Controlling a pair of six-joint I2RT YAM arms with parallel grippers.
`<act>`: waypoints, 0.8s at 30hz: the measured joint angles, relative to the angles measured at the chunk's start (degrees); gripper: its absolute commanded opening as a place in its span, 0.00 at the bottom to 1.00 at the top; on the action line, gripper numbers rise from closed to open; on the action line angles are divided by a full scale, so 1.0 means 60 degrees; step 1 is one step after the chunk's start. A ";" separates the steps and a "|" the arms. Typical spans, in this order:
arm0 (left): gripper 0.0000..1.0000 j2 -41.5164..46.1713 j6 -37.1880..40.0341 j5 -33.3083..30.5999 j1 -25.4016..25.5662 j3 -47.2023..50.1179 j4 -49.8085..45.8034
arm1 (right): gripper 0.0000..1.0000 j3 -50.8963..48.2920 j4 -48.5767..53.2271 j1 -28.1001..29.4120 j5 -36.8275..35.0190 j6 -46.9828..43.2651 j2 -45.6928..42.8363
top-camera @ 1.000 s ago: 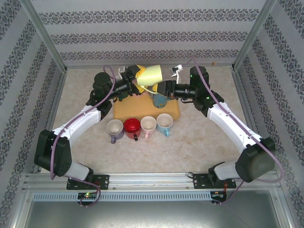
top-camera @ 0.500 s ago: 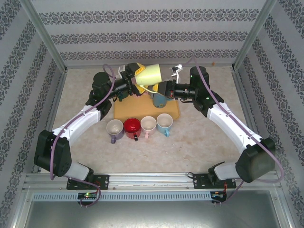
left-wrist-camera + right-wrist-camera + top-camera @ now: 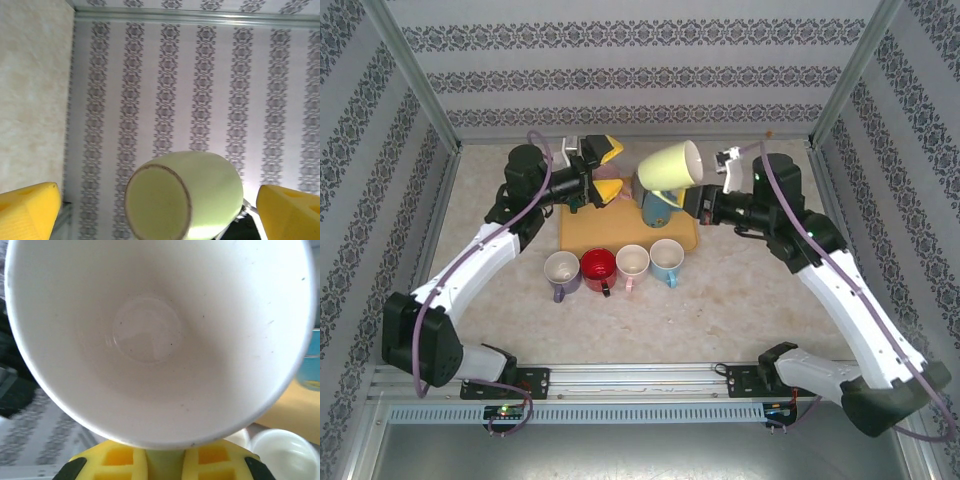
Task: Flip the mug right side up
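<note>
Mug (image 3: pixel 668 168) tilted, R gripper (image 3: pixel 697 196) clamped on it; L gripper (image 3: pixel 607 169) spread, near, not touching.

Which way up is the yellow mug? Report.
Tipped on its side, not yet upright: the yellow mug hangs in the right pincer, mouth facing that arm, base toward the left wrist camera.

Pale yellow mug (image 3: pixel 665 168), white inside

Lab test cell: aluminium frame (image 3: pixel 640 378), wallpapered panels (image 3: pixel 640 60).
</note>
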State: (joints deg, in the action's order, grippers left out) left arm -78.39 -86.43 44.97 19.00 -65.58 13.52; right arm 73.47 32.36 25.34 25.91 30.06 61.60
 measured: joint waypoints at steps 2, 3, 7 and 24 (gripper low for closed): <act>1.00 0.0168 0.1002 -0.0142 -0.0004 -0.0510 -0.1242 | 0.00 0.0007 0.0914 0.0073 -0.0856 -0.0601 -0.0393; 1.00 0.0237 0.1351 -0.0222 0.0000 -0.0667 -0.1636 | 0.00 0.0007 0.1366 0.0080 -0.1249 -0.0860 -0.0546; 1.00 0.0550 0.2605 -0.0430 0.0000 -0.0973 -0.3005 | 0.00 -0.0087 0.2991 0.0794 -0.3366 -0.1861 -0.0878; 1.00 0.0539 0.3745 -0.0612 0.0000 -0.0987 -0.4204 | 0.00 -0.3960 0.3508 0.2867 -0.7471 -0.1384 -0.1249</act>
State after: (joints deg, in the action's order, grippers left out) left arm -75.16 -63.96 41.30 19.00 -71.50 -11.70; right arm 49.71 53.41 42.54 -18.92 21.76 54.11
